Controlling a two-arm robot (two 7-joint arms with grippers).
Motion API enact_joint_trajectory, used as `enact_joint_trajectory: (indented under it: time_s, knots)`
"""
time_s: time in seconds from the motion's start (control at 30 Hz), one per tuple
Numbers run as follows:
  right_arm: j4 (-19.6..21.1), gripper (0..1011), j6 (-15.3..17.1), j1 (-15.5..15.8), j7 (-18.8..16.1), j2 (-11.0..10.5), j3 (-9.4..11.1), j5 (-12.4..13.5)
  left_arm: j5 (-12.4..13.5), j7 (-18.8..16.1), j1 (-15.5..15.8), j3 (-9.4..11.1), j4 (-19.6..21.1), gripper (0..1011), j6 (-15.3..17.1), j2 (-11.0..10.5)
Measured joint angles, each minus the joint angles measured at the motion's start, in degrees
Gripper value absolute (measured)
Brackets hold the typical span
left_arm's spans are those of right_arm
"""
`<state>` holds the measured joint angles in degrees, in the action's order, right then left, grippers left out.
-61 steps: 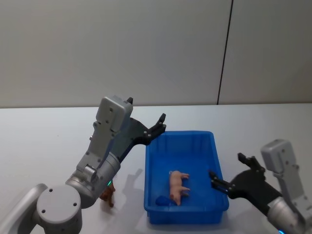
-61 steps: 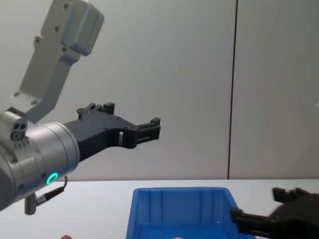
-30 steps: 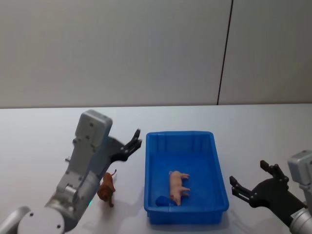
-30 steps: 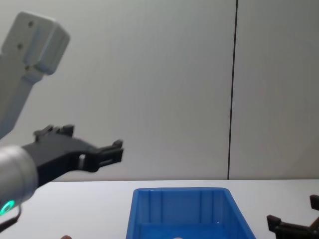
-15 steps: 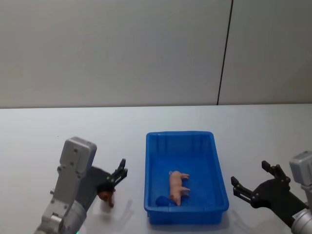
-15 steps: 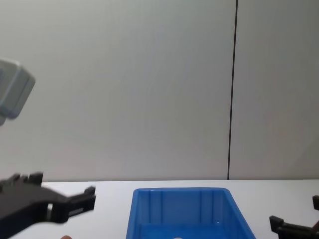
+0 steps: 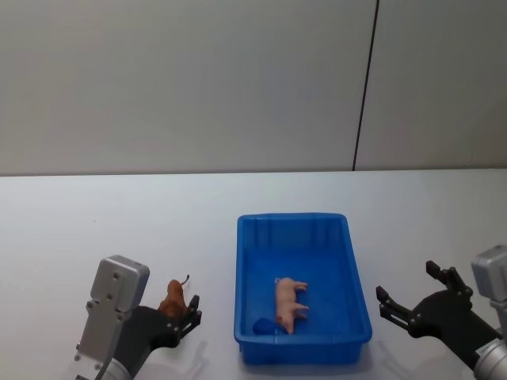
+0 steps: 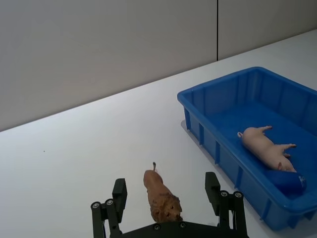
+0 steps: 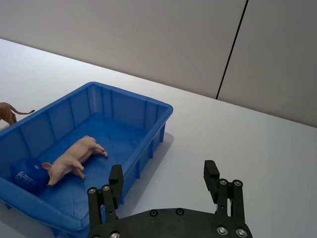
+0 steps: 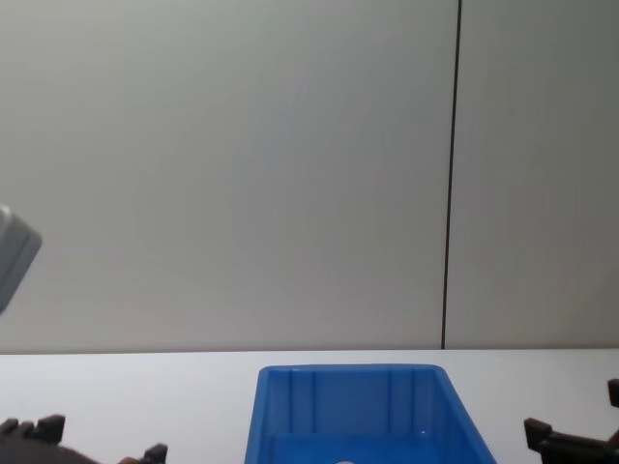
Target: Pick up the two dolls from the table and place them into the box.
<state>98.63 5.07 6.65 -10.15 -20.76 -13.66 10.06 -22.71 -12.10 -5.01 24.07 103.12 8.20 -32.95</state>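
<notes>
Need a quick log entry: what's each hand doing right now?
Left hand: open, fingers either side of the brown toy animal on the table, not gripping.
Right hand: open, empty, beside the blue bin.

- One doll (image 7: pixel 290 304) is lying in the box (image 7: pixel 355 293).
- The other doll (image 7: pixel 172 299) is standing on the table (image 7: pixel 95 214), left of the box.

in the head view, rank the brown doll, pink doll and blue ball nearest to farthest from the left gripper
1. brown doll, between the open fingers of the left gripper, on the table.
2. blue ball, in the box's near left corner.
3. pink doll, mid-box.
</notes>
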Motion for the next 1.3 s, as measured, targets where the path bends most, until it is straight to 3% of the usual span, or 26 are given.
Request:
enact_joint_trajectory:
  time_s: [0.57,0.8,1.2,1.3]
  knots:
    - [0.0,1001,0.0,0.0,0.0,0.0,0.0,0.0,0.6,4.8,1.8,-0.7,-4.8,999,-0.1,1.7]
    - [0.0,1001,0.0,0.0,0.0,0.0,0.0,0.0,1.8,6.8,3.4,-0.9,-7.2,867,0.7,2.9]
    - [0.0,1001,0.0,0.0,0.0,0.0,0.0,0.0,4.1,9.2,5.3,-1.2,-10.2,474,3.4,4.3]
    - [0.0,1001,0.0,0.0,0.0,0.0,0.0,0.0,4.4,9.5,5.5,-1.2,-10.4,427,3.8,4.5]
